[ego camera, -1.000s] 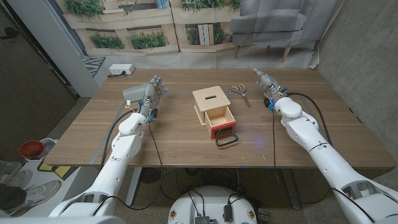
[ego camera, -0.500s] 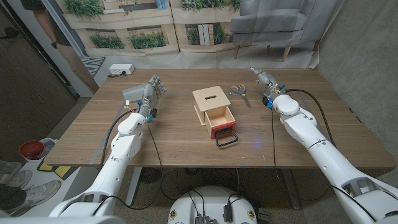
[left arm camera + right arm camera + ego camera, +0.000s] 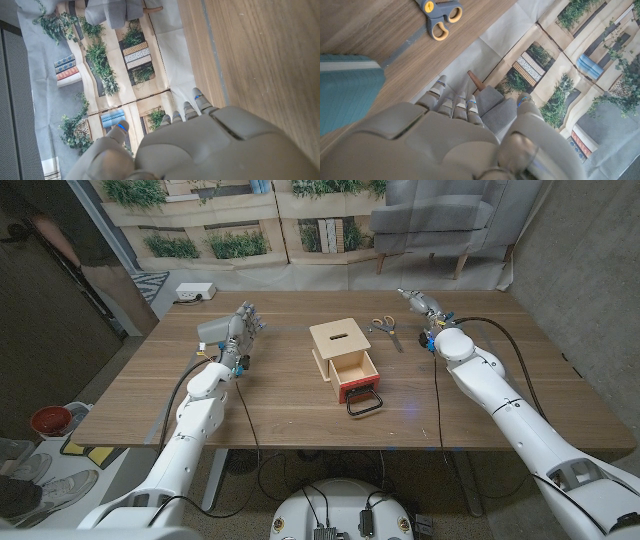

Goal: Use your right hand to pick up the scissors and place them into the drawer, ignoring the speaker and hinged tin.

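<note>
Now our right hand (image 3: 418, 304) empty, fingers apart, near tabletop's far edge beside scissors (image 3: 384, 328); flat scissors (image 3: 439, 15) may slide from grasp.

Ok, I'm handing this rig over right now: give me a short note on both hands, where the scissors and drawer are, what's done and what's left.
Right hand: raised near the table's far edge, right of the scissors, holding nothing, fingers apart.
Left hand: waiting on the left side of the table, holding nothing.
Scissors: lying on the table just right of the wooden box, untouched.
Drawer: pulled open toward the robot, nothing visible inside.
Done: nothing yet.
Left: grasp the scissors with the right hand, carry them over and drop them into the drawer.
</note>
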`<move>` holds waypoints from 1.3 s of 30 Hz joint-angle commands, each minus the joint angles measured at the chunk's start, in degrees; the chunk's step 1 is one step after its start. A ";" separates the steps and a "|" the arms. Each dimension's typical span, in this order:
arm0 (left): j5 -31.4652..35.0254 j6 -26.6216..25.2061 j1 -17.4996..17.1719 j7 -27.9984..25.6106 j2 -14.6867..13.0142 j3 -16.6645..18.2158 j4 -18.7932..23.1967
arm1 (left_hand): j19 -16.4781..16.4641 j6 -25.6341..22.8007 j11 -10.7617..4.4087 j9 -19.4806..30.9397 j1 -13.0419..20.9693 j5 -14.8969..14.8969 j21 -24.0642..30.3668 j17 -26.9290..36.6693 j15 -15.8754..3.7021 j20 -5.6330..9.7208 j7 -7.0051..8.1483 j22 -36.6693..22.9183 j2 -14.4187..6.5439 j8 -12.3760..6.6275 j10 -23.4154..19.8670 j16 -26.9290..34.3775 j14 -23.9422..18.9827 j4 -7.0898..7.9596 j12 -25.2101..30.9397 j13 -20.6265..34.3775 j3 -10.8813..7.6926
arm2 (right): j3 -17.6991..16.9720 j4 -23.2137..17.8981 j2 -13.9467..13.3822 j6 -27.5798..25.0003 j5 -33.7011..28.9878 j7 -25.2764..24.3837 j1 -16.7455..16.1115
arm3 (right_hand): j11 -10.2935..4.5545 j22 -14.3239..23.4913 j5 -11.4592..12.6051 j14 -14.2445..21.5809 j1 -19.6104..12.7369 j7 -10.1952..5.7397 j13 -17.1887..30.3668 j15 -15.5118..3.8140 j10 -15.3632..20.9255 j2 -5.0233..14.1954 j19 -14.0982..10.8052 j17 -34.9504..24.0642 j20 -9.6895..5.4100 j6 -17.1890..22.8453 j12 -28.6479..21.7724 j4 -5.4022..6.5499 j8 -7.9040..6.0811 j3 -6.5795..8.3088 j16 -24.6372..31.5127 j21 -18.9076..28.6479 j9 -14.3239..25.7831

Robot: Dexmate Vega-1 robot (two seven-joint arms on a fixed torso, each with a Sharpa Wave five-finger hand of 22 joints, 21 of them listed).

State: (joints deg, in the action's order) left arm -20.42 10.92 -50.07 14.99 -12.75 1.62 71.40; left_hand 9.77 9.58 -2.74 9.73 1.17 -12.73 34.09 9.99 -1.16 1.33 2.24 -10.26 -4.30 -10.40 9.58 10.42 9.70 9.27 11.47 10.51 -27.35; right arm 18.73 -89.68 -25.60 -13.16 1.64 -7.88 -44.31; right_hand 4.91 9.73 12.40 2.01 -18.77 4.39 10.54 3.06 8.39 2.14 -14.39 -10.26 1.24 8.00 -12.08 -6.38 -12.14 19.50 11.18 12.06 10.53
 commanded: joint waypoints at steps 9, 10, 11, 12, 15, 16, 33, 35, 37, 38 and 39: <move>-0.52 0.04 -0.13 0.33 -0.25 0.57 -0.29 | 7.20 2.58 0.24 0.31 0.22 -0.21 -0.33 0.23 0.31 -0.34 -0.09 -0.19 -2.62 -0.21 4.80 0.37 5.84 -0.17 0.33 0.23 0.28 | 3.35 -1.91 -0.27 -7.32 -6.48 -1.94 1.92 | -0.09 0.25 -0.33 1.44 -0.55 -0.05 0.31 -0.50 1.45 -0.18 -1.40 -0.15 -0.12 1.49 -0.37 -0.65 -0.25 0.05 0.54 0.38 0.18; -0.53 0.01 -0.17 0.30 -0.24 0.58 -0.25 | 7.20 2.57 0.26 0.31 0.22 -0.21 -0.34 0.23 0.30 -0.32 -0.11 -0.19 -2.62 -0.21 4.80 0.37 5.84 -0.17 0.33 0.23 0.28 | 3.52 -1.96 -0.25 -7.81 -6.83 -2.09 2.02 | -0.09 0.25 -0.35 1.47 -0.53 -0.07 0.31 -0.48 1.47 -0.21 -1.49 -0.15 -0.14 1.52 -0.36 -0.66 -0.24 0.01 0.54 0.39 0.18; -0.51 -0.01 -0.19 0.28 -0.25 0.58 -0.22 | 7.19 2.55 0.22 0.31 0.22 -0.21 -0.35 0.23 0.30 -0.31 -0.08 -0.19 -2.62 -0.22 4.79 0.38 5.83 -0.17 0.33 0.23 0.29 | 3.68 -2.01 -0.30 -8.15 -7.13 -2.13 2.09 | -0.05 0.25 -0.37 1.48 -0.52 -0.06 0.31 -0.50 1.51 -0.24 -1.55 -0.16 -0.18 1.57 -0.36 -0.66 -0.24 -0.03 0.53 0.40 0.18; -0.52 -0.01 -0.24 0.27 -0.25 0.59 -0.17 | 7.18 2.54 0.18 0.31 0.22 -0.21 -0.35 0.23 0.29 -0.32 -0.08 -0.19 -2.62 -0.22 4.77 0.37 5.83 -0.17 0.34 0.23 0.29 | 3.85 -2.08 -0.35 -8.55 -7.46 -2.19 2.18 | -0.15 0.25 -0.38 1.56 -0.51 -0.07 0.31 -0.50 1.57 -0.26 -1.57 -0.16 -0.18 1.59 -0.37 -0.66 -0.24 -0.06 0.55 0.40 0.18; -0.51 -0.13 -0.34 0.18 -0.27 0.61 -0.01 | 7.18 2.54 0.20 0.31 0.22 -0.22 -0.39 0.23 0.30 -0.31 -0.09 -0.19 -2.62 -0.21 4.81 0.37 5.84 -0.17 0.32 0.23 0.31 | 4.40 -2.37 -0.41 -10.10 -8.48 -2.36 2.49 | -0.16 0.25 -0.43 1.63 -0.49 -0.12 0.31 -0.58 1.79 -0.31 -1.76 -0.17 -0.20 1.72 -0.41 -0.68 -0.23 -0.14 0.54 0.44 0.19; -0.47 -0.05 -0.34 0.17 -0.27 0.61 -0.04 | 7.18 2.56 0.19 0.31 0.22 -0.22 -0.40 0.23 0.30 -0.31 -0.07 -0.19 -2.62 -0.20 4.80 0.37 5.84 -0.17 0.32 0.23 0.31 | 4.61 -2.43 -0.51 -10.39 -8.80 -2.32 2.58 | -0.19 0.25 -0.43 1.68 -0.49 -0.15 0.31 -0.58 1.83 -0.33 -1.80 -0.18 -0.20 1.76 -0.42 -0.68 -0.24 -0.16 0.54 0.44 0.19; -0.51 -0.45 -1.12 -0.16 -0.28 0.75 1.12 | 7.18 2.43 0.36 0.32 0.23 -0.23 -0.63 0.23 0.32 -0.32 -0.07 -0.20 -2.64 -0.21 4.88 0.36 5.82 -0.17 0.27 0.23 0.40 | 7.24 -3.27 -0.86 -16.14 -12.98 -1.98 3.93 | -0.63 0.27 -0.61 3.09 -0.42 -0.78 0.32 -0.89 2.56 -0.64 -2.28 -0.22 0.25 2.45 -0.39 -0.78 -0.15 -0.68 0.77 0.34 0.24; -0.55 -0.60 -1.27 -0.23 -0.27 0.79 1.31 | 7.16 2.38 0.31 0.32 0.23 -0.23 -0.65 0.23 0.34 -0.33 -0.06 -0.20 -2.64 -0.22 4.87 0.35 5.84 -0.17 0.28 0.23 0.41 | 7.38 -3.26 -0.95 -16.27 -13.09 -1.64 4.00 | -0.66 0.27 -0.62 3.10 -0.39 -0.80 0.32 -0.87 2.56 -0.65 -2.28 -0.22 0.26 2.59 -0.37 -0.78 -0.18 -0.72 0.76 0.32 0.24; -0.57 -0.63 -1.37 -0.24 -0.27 0.82 1.39 | 7.16 2.32 0.30 0.32 0.23 -0.23 -0.68 0.22 0.48 -0.46 -0.06 -0.20 -2.64 -0.24 4.85 0.34 5.85 -0.17 0.28 0.23 0.42 | 7.70 -3.21 -0.91 -16.92 -13.53 -1.60 4.20 | -0.66 0.28 -0.64 3.12 -0.36 -0.79 0.33 -0.89 2.58 -0.69 -2.30 -0.23 0.28 2.72 -0.35 -0.77 -0.20 -0.79 0.73 0.30 0.25; -0.61 -0.71 -1.43 -0.22 -0.27 0.83 1.46 | 7.17 2.32 0.36 0.32 0.23 -0.23 -0.69 0.23 0.46 -0.47 -0.06 -0.20 -2.64 -0.24 4.89 0.33 5.89 -0.17 0.27 0.23 0.43 | 7.87 -3.22 -0.91 -17.23 -13.75 -1.52 4.29 | -0.67 0.28 -0.64 3.13 -0.35 -0.85 0.33 -0.88 2.59 -0.70 -2.31 -0.23 0.27 2.76 -0.34 -0.77 -0.20 -0.81 0.73 0.29 0.25; -0.56 -0.65 -1.48 -0.27 -0.27 0.84 1.49 | 7.16 2.32 0.38 0.32 0.23 -0.23 -0.70 0.23 0.51 -0.48 -0.03 -0.20 -2.63 -0.24 4.88 0.34 5.87 -0.17 0.27 0.23 0.44 | 8.09 -3.24 -0.95 -17.54 -14.02 -1.44 4.40 | -0.69 0.28 -0.64 3.13 -0.34 -0.85 0.33 -0.91 2.58 -0.71 -2.32 -0.23 0.27 2.75 -0.33 -0.77 -0.19 -0.82 0.72 0.30 0.25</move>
State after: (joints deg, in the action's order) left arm -20.92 10.73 -50.98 15.00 -13.01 2.32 72.21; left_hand 10.00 9.58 -2.74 9.73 1.17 -12.71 33.65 9.99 -1.16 1.11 2.24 -10.26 -4.30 -10.40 9.58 10.42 9.70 9.09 11.47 10.51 -27.18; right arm 24.99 -92.64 -26.30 -27.48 -9.99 -10.15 -40.88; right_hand 4.39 9.73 11.96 4.47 -19.05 3.45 10.87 2.04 10.32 1.83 -16.53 -10.25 1.15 10.17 -12.29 -7.24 -12.14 19.00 11.66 12.37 10.53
